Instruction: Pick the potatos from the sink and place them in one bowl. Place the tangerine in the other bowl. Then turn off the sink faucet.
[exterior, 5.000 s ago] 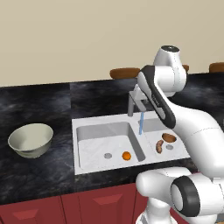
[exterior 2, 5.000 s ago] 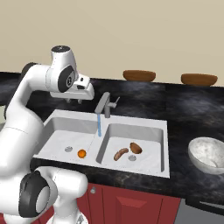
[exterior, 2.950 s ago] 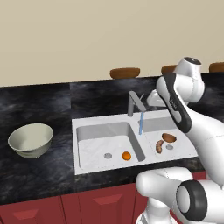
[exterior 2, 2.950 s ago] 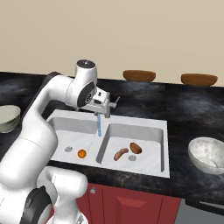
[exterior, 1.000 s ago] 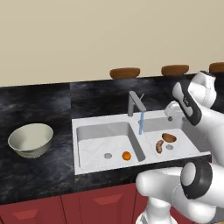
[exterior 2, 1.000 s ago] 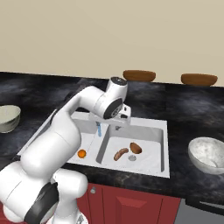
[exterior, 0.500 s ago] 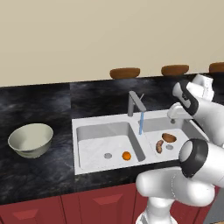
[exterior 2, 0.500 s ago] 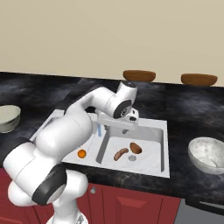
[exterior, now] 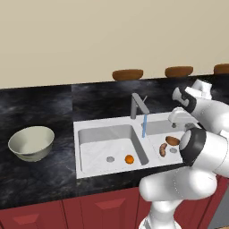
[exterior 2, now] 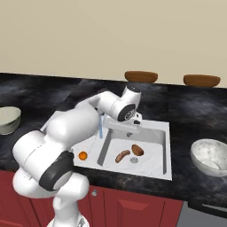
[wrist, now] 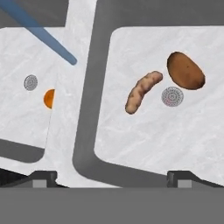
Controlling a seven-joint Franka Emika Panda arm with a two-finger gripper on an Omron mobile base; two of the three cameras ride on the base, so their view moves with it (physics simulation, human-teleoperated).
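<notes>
Two potatos lie in the right basin of the white sink (exterior: 103,129), by its drain: a long one (wrist: 139,92) (exterior: 163,150) (exterior 2: 122,155) and a rounder dark one (wrist: 185,70) (exterior: 172,140) (exterior 2: 138,150). The tangerine (exterior: 129,159) (exterior 2: 82,155) (wrist: 49,99) rests in the left basin. Water (exterior: 144,126) runs from the grey faucet (exterior: 136,105). My gripper (wrist: 111,179) (exterior 2: 131,127) hangs open and empty above the right basin, looking down on the potatos. A pale cream-green bowl (exterior: 31,142) (exterior 2: 8,119) stands left of the sink; a speckled white bowl (exterior 2: 210,155) stands on the right.
Flat brown ovals (exterior: 127,74) (exterior: 179,71) sit along the back edge of the dark stone counter (exterior: 44,103). My own arm arches over the sink's left half in the right base view. Red cabinet fronts (exterior: 98,205) run below the counter.
The arm has swung from over the faucet to the right and come down over the right basin. Jaws stayed open; potatos and tangerine have not moved.
</notes>
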